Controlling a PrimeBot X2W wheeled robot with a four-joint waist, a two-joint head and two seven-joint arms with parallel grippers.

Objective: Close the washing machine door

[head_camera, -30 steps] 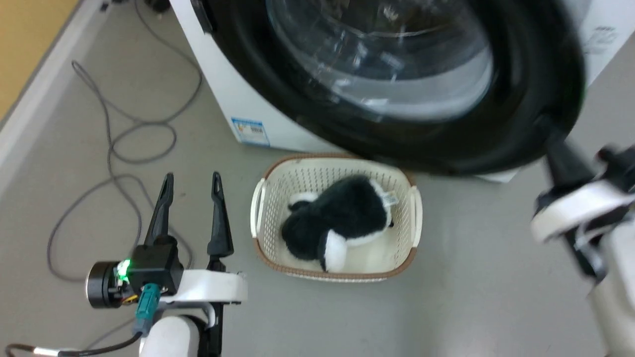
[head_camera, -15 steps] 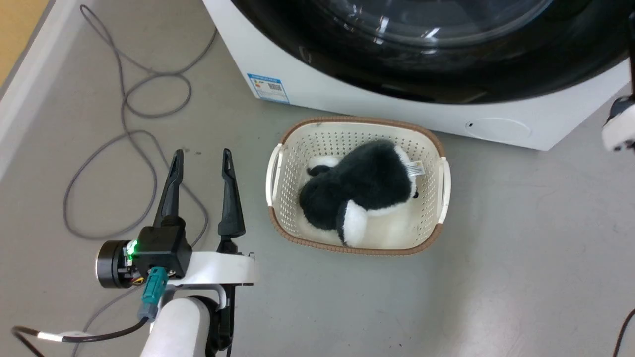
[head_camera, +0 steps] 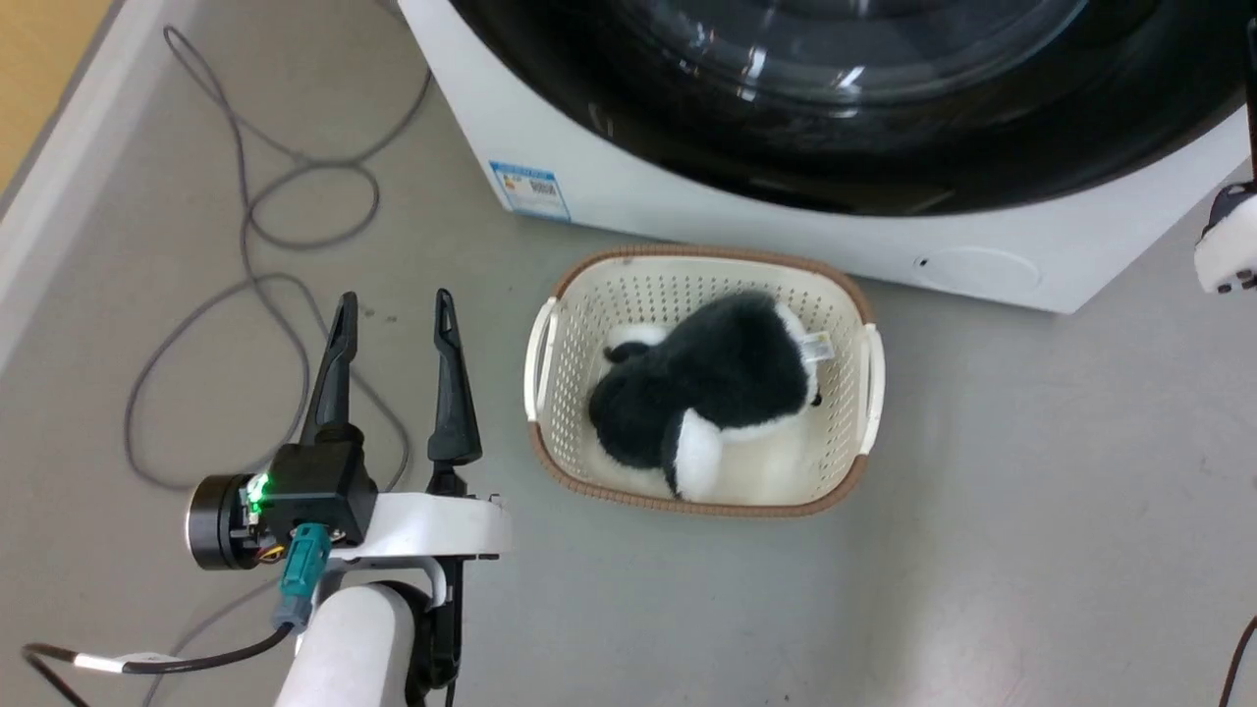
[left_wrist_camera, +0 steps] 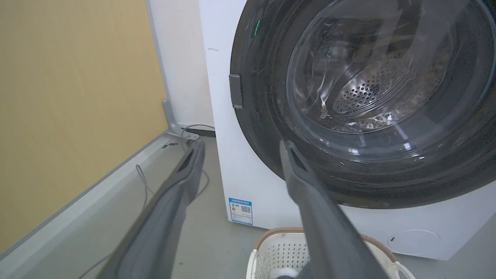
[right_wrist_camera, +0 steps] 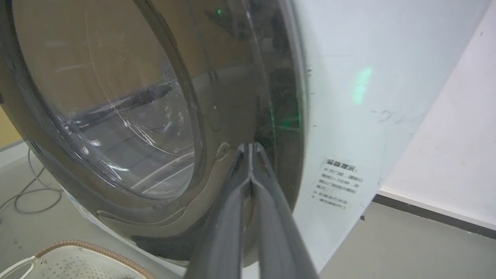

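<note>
The washing machine (head_camera: 687, 211) is a big white front-loader at the top of the head view. Its door (head_camera: 786, 167), glossy black with a bulging glass window (left_wrist_camera: 368, 89), lies flat against the white front (left_wrist_camera: 221, 116). The perforated steel drum (left_wrist_camera: 364, 93) shows through the glass. In the right wrist view my right gripper (right_wrist_camera: 250, 146) is shut with nothing in it. Its tips sit at the right rim of the door (right_wrist_camera: 116, 116); contact cannot be told. My left gripper (head_camera: 393, 299) hangs open over the floor, left of the basket, well short of the machine.
A cream plastic basket (head_camera: 550, 353) holding a black-and-white plush toy (head_camera: 707, 393) stands on the grey floor just before the machine. A grey cable (head_camera: 265, 196) loops across the floor at the left. A yellow wall with a pale baseboard (head_camera: 59, 177) runs along the far left.
One second ago the door stood out from the machine with my right gripper at its edge; now it lies against the front. The head view has shifted. My left gripper kept its pose.
</note>
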